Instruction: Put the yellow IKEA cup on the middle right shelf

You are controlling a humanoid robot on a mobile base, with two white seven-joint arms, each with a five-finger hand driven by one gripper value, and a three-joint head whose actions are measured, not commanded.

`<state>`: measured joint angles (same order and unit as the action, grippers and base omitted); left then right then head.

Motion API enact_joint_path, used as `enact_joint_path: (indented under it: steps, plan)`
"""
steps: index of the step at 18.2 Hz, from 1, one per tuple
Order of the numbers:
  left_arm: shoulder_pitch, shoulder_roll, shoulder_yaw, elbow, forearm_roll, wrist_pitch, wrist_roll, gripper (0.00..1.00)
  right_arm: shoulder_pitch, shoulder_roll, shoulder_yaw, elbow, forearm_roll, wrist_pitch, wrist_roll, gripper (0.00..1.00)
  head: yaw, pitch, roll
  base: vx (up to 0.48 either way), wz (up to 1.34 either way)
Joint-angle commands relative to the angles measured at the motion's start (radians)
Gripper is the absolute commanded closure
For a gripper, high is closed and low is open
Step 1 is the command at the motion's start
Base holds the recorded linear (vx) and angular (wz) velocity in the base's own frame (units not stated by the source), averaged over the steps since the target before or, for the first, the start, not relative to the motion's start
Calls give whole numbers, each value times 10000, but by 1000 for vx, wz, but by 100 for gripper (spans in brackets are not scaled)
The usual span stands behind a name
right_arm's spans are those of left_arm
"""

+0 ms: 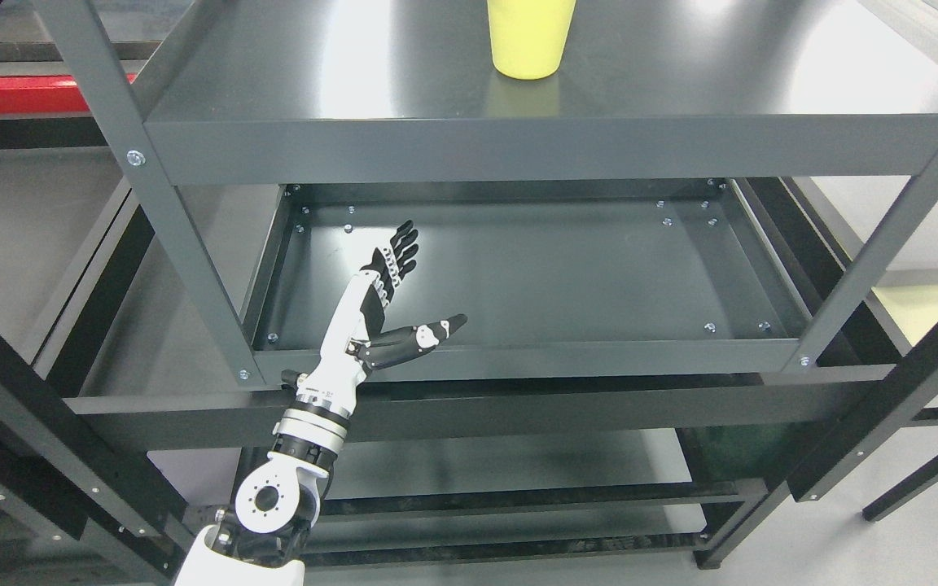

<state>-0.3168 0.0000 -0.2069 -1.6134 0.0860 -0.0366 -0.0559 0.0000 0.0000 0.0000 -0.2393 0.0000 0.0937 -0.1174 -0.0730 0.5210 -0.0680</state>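
Grey metal shelves (pixel 518 150) are filling my view. The yellow cup (pixel 529 37) is standing upright on the top shelf, near its front edge. My left hand (pixel 392 305) is reaching over the shelf below, fingers (pixel 404 244) spread wide, holding nothing. The cup is sitting up and to the right of them.

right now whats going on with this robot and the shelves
A humanoid robot faces a dark grey metal shelf unit. Its left hand is stretched out in front of the shelf below the top one, fingers spread, holding nothing. The yellow cup stands upright on the top shelf, well apart from the hand. No right arm shows. The shelf under the top one has nothing on it, so the cup is not yet moved.
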Motion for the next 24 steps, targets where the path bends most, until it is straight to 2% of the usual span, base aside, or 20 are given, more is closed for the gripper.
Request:
enact_joint_path:
  steps: [1,24]
  plan:
    - [8,174,-110,-96,15,-2,-9,1,138,-175,169,0,-245,-1,9,1,0,0,0,0,0]
    - [146,174,550,-249,30,-186,-40,1,138,-175,169,0,-245,-1,9,1,0,0,0,0,0]
